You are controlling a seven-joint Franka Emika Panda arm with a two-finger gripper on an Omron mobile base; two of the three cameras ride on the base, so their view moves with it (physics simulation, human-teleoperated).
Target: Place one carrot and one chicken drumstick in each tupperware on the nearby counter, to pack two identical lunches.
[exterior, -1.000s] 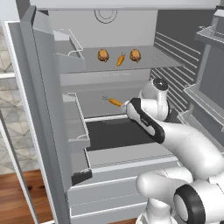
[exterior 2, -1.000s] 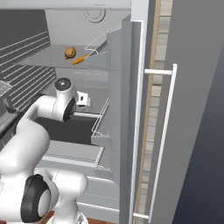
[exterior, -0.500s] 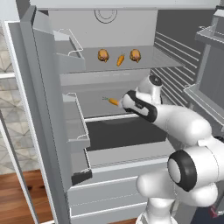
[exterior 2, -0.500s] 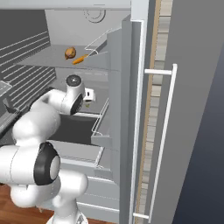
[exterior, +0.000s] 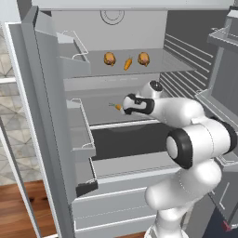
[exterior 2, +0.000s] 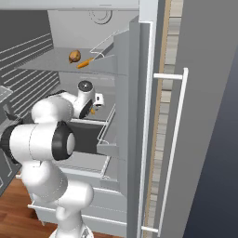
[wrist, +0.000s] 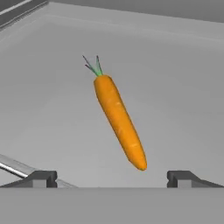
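Observation:
A carrot (wrist: pixel 119 122) lies on the fridge's middle shelf, its green top pointing away from me. My gripper (wrist: pixel 112 179) is open just short of it, and the carrot's tip sits just beyond the two fingertips (wrist: pixel 41 178) without touching them. From the base, the hand (exterior: pixel 132 104) reaches into the fridge beside this carrot (exterior: pixel 117 107), seen too at carrot (exterior 2: pixel 92 111). On the upper shelf lie two chicken drumsticks (exterior: pixel 109 58) (exterior: pixel 143 58) with a second carrot (exterior: pixel 128 63) between them. The tupperware and the counter are out of view.
The open fridge door (exterior: pixel 42 116) with its bins stands at the left. A dark drawer (exterior: pixel 125 139) lies below the middle shelf. Wire racks (exterior: pixel 179 65) line the right wall. A tall door with a white handle (exterior 2: pixel 174 148) stands at the right.
The arm has stretched further into the fridge, bringing the hand left along the middle shelf up to the carrot. The gripper has stayed open.

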